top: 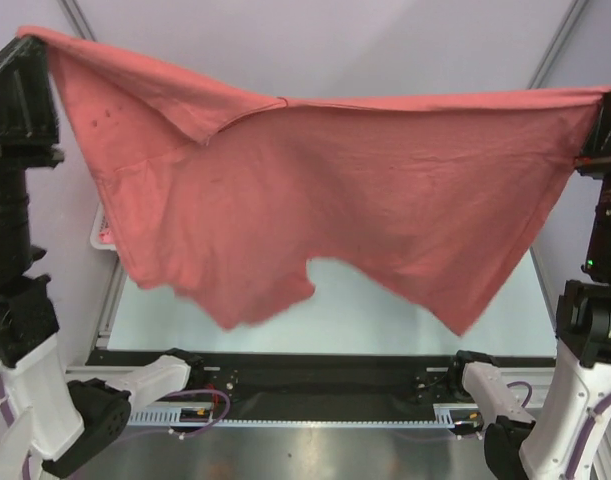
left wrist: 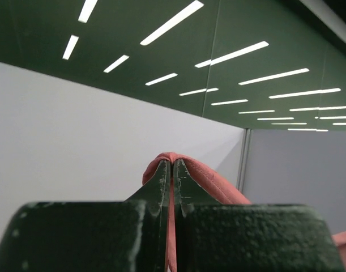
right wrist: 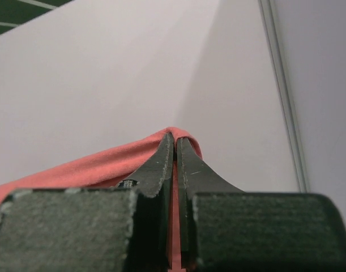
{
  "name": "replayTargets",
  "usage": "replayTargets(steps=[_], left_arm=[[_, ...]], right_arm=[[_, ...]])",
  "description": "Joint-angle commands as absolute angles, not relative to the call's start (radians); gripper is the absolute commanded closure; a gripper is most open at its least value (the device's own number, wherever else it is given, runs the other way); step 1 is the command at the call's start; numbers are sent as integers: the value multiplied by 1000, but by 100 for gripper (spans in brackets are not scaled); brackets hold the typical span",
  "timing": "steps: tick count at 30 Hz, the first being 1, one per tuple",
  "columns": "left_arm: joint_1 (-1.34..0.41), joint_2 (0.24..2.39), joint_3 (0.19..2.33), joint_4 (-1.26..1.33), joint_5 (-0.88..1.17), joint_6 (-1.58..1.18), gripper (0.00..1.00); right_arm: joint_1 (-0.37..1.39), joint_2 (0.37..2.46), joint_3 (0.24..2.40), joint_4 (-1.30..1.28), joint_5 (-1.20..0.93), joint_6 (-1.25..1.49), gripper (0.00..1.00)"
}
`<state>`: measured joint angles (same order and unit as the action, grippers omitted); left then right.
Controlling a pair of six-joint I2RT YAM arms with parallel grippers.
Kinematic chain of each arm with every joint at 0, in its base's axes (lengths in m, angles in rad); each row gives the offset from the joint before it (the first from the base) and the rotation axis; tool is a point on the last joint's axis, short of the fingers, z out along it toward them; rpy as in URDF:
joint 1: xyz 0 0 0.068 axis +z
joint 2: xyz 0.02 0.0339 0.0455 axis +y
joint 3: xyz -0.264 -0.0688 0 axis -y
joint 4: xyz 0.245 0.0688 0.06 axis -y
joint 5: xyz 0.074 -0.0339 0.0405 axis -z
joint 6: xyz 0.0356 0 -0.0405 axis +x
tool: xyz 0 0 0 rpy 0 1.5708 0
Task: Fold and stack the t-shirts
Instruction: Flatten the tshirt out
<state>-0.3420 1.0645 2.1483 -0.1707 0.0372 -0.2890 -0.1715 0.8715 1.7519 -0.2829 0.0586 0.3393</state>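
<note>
The salmon-red t-shirt hangs spread wide, high above the worktop, stretched from left to right. The left tool and right tool each pinch its upper edge, jaws closed tight on the cloth.

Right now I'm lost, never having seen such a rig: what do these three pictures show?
Two robot arms stand at the near edge of a pale table. The wide picture comes from a fixed camera above and behind them. The other two come from a camera on each wrist, looking along the jaws. The left gripper and right gripper are each shut on one salmon-red t-shirt, holding it spread in the air above the table. The cloth hides much of the surface.
</note>
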Motion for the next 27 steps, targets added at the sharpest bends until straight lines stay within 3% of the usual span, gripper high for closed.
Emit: replayTargets(steps=[1,12,16,22,24,27], left_arm=[[-344,1204,2143,-210,-55,-245,100],[-269,1584,1940,-32,-78,-152,100],[-235,1825,1973,29,-13,-193,100],[-230,2300,2267,15,66,-299,100],[-232,2391,2395,8,90,-343,100],[-232,2490,2427,35,104,-394,100]], right_arm=[[-172,968,1726,-310,74,339,100],[-172,1187,1290,-42,49,321,100],[-175,1421,1224,44,49,298,100],[-189,1788,1440,25,15,249,100],[-195,1915,1550,-35,15,236,100],[-218,2027,1630,-84,12,227,100]])
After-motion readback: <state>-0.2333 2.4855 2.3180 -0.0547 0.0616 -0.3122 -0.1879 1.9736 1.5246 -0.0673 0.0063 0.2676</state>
